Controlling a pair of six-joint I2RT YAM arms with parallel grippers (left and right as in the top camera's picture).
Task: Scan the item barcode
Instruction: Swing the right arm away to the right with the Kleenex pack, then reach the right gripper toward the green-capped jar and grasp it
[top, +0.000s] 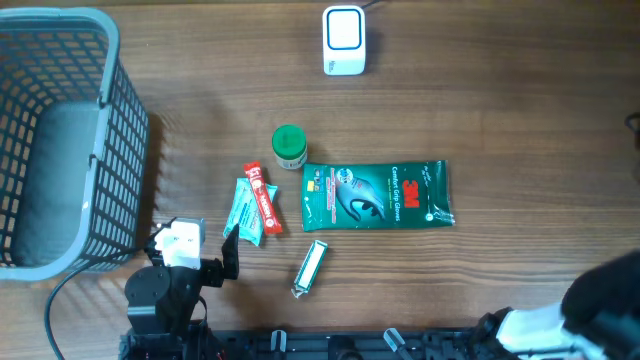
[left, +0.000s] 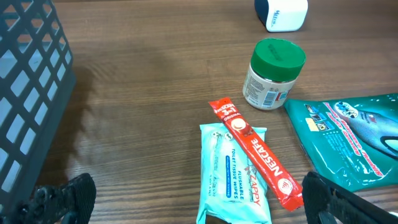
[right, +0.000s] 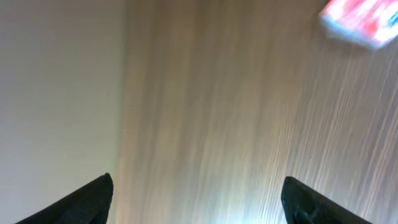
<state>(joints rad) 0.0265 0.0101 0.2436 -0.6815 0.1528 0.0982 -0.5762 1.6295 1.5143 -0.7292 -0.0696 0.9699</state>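
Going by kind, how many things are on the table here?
Basket: 1
Scanner: 1
Jar: 1
Packets: 4 (gloves, wipes, coffee stick, silver sachet)
Unidentified red-and-white object: 1
Total: 8

The right wrist view is smeared by motion blur; a red-and-white object (right: 360, 22) at its top right corner is cut by the edge and cannot be identified. In the overhead view the basket (top: 128, 140) is clipped at the left edge, and the print on the silver sachet (top: 311, 267) is too small to be read.
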